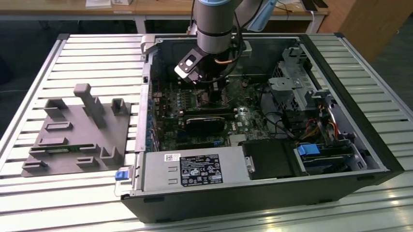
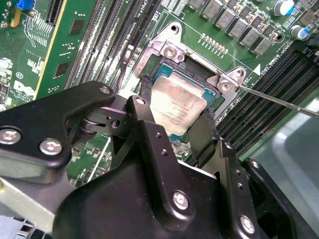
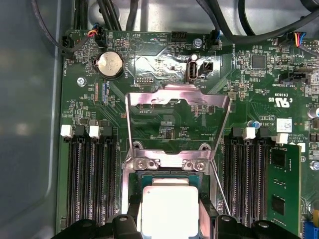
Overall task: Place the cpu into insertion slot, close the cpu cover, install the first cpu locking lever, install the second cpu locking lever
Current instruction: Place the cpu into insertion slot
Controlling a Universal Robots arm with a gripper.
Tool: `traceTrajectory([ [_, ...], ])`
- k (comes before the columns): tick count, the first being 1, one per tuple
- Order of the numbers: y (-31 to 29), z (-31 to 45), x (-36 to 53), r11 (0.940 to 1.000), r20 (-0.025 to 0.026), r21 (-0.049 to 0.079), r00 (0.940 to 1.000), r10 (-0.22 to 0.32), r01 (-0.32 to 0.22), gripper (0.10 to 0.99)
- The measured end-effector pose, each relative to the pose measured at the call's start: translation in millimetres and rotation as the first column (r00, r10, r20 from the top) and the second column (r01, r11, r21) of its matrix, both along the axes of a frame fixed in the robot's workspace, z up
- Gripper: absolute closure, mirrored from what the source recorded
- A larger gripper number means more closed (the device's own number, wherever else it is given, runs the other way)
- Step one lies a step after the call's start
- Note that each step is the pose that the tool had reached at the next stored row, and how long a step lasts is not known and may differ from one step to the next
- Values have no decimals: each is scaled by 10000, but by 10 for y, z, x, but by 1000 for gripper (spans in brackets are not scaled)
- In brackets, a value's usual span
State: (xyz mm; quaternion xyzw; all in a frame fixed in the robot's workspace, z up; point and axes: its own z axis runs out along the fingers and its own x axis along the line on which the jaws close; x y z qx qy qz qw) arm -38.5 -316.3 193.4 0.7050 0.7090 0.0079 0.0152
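Note:
The cpu (image 2: 177, 102), a flat silver-grey square, lies low in the insertion slot (image 2: 197, 67) on the green board. My gripper (image 2: 177, 117) straddles it, and a black finger (image 2: 144, 102) presses against each of two opposite edges. In the first wrist view the cpu (image 3: 169, 206) sits between the fingertips (image 3: 130, 221) of my gripper (image 3: 170, 221). The cpu cover (image 3: 174, 95) stands swung open beyond the slot. A thin locking lever (image 2: 279, 99) sticks out to one side. In the exterior view my gripper (image 1: 210, 94) reaches down into the open computer case (image 1: 380, 159).
Long black memory slots (image 3: 89, 184) flank the socket, and a green memory module (image 3: 284, 184) stands in one. A coin battery (image 3: 109, 64) and cables lie beyond the cover. A grey fixture (image 1: 77, 130) sits on the slatted table at the exterior view's left.

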Motion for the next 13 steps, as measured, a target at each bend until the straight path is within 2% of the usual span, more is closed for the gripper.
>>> traceTrajectory([
  [6, 1, -1, 0, 10000, 2, 0, 10000, 0, 0, 537],
  [7, 0, -1, 0, 10000, 2, 0, 10000, 0, 0, 475],
  [13, 0, -1, 0, 10000, 1, -3, 10000, 0, 0, 475],
])
